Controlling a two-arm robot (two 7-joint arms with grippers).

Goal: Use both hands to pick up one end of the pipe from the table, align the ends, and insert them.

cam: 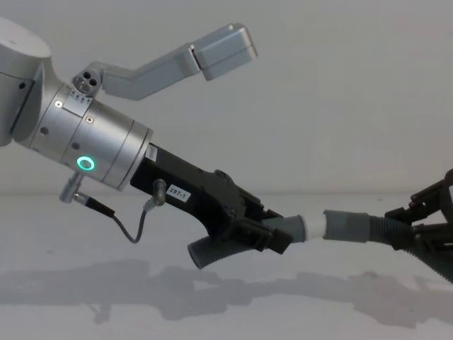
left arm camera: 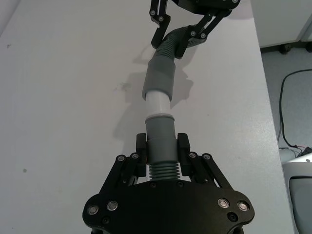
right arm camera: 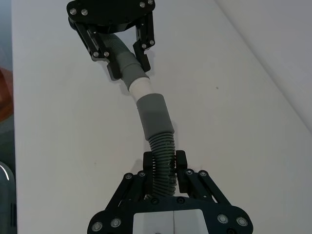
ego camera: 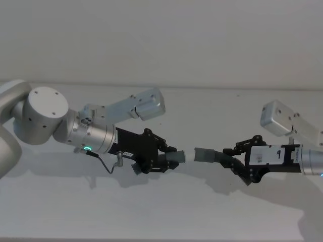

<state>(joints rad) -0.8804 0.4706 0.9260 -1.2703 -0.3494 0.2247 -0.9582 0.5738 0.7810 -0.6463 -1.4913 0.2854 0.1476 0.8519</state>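
Spreading white and matte beneath both arms: the tabletop [ego camera: 161,212]. Reaching in from the left, the left gripper [cam: 272,237], its silver wrist glowing with a green ring [cam: 85,164], fingers [left arm camera: 183,146] clamping the rear part of the white-tipped hose piece's smooth cuff, holding it clear of the surface. Reaching in from the right, the right gripper [ego camera: 237,166], fingers [right arm camera: 181,163] pinching the ribbing of the plain-cuffed hose piece [right arm camera: 161,156], likewise lifted. Pointing out ahead of the left gripper toward the right one: the grey cuff with the white tip [cam: 306,228]. Facing it, ahead of the right gripper: the plain grey cuff [cam: 347,225]. Lying nearly in line, white tip right at the mouth of the plain cuff; not telling from these views whether touching or slightly entering.
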